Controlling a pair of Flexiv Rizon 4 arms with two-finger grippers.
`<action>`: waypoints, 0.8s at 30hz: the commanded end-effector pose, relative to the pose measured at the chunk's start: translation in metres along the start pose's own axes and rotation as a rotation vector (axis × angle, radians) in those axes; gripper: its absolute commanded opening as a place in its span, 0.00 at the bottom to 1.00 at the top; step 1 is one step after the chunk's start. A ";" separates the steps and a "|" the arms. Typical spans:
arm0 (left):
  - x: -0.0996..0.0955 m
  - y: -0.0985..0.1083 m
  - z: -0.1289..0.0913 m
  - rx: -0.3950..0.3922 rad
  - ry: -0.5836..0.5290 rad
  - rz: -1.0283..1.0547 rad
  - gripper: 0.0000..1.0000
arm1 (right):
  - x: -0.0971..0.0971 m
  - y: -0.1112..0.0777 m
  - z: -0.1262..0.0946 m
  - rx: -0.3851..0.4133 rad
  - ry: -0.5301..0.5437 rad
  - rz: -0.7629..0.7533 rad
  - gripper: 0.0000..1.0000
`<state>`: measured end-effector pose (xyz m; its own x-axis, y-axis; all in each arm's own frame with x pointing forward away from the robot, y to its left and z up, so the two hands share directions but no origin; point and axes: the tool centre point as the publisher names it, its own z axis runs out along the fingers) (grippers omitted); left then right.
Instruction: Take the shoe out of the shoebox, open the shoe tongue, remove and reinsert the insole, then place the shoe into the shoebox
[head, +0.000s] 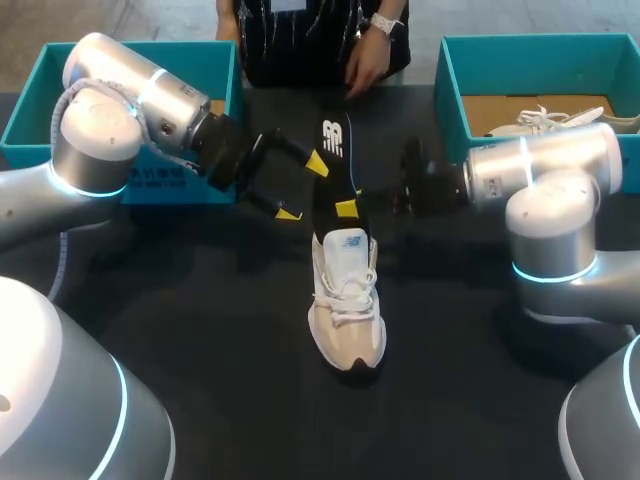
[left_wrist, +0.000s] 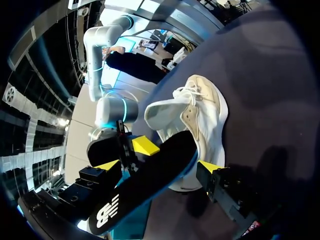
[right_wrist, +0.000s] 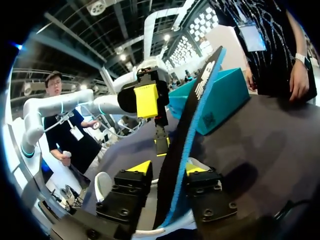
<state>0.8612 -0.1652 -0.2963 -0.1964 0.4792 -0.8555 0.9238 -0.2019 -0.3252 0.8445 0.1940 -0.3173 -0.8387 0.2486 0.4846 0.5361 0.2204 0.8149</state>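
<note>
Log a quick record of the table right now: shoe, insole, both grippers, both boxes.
shoe: white, upright on the table, toe toward the robot
insole: black, standing up out of the shoe, lower end inside it
right gripper: closing on insole, one finger on each side
left gripper: open, beside the insole
left box: teal, contents hidden by the left arm
right box: teal, holds a second shoe

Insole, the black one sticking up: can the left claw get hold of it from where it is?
Not yet. The insole sits just beyond the left claw's open fingers, with nothing in the way, and the right claw is closing on it from the other side.
</note>
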 end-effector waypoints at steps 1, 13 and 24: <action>-0.001 0.000 -0.001 -0.009 0.000 0.005 1.00 | -0.005 0.002 0.005 0.021 0.009 0.004 0.00; -0.004 -0.001 -0.009 -0.031 0.016 0.028 1.00 | 0.002 -0.017 0.008 0.039 0.019 0.043 0.00; -0.003 -0.003 -0.006 -0.025 0.014 0.026 1.00 | 0.008 -0.030 0.009 0.042 0.021 0.076 0.00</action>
<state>0.8620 -0.1598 -0.2899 -0.1691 0.4850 -0.8580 0.9352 -0.1959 -0.2950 0.8265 0.1958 -0.3403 -0.7982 0.2403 0.5524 0.6001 0.2390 0.7634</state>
